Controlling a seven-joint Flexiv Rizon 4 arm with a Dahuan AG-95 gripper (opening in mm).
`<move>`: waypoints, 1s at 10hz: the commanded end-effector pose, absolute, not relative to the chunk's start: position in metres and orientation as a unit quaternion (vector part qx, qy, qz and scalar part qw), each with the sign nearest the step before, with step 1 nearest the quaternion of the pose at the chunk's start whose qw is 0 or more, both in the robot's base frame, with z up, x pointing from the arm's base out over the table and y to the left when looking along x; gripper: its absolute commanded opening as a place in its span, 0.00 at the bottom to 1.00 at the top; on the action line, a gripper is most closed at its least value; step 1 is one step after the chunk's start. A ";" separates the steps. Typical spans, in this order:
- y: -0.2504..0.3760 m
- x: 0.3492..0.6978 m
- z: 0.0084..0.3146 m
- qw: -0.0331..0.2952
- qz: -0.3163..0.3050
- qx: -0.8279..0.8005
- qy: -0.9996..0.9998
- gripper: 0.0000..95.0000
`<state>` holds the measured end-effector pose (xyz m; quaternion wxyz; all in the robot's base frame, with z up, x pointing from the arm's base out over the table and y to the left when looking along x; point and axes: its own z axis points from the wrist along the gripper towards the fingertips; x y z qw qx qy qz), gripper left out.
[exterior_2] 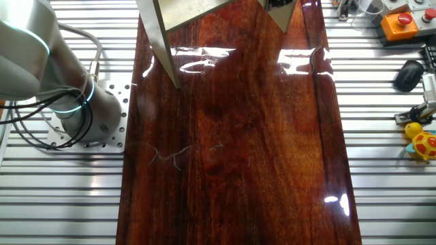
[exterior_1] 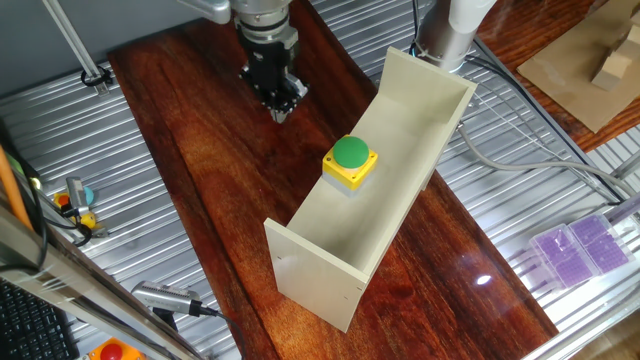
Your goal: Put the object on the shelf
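Observation:
The object (exterior_1: 350,161), a small yellow box with a round green button on top, rests upright on the flat panel of the shelf (exterior_1: 400,215), about midway along its length. The shelf is a long cream open trough lying diagonally on the dark wooden tabletop; only its near end (exterior_2: 165,41) shows at the top of the other fixed view, where the object is out of frame. My gripper (exterior_1: 281,110) hangs above the wood to the upper left of the object, apart from it and holding nothing. Its dark fingers taper together from this angle, so their spacing is unclear.
The robot base (exterior_2: 78,102) stands left of the wood, with cables around it. A red-topped button device (exterior_2: 398,24), a black mouse (exterior_2: 409,75) and a yellow toy (exterior_2: 422,144) lie on the right-hand metal slats. Purple boxes (exterior_1: 582,250) and wooden blocks (exterior_1: 610,65) sit off the board.

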<state>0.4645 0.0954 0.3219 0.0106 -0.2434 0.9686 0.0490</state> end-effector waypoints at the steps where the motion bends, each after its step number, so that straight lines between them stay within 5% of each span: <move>1: 0.062 0.491 0.296 0.001 0.025 -0.241 0.970 0.00; 10: 0.031 0.506 0.279 -0.001 0.026 -0.230 0.973 0.00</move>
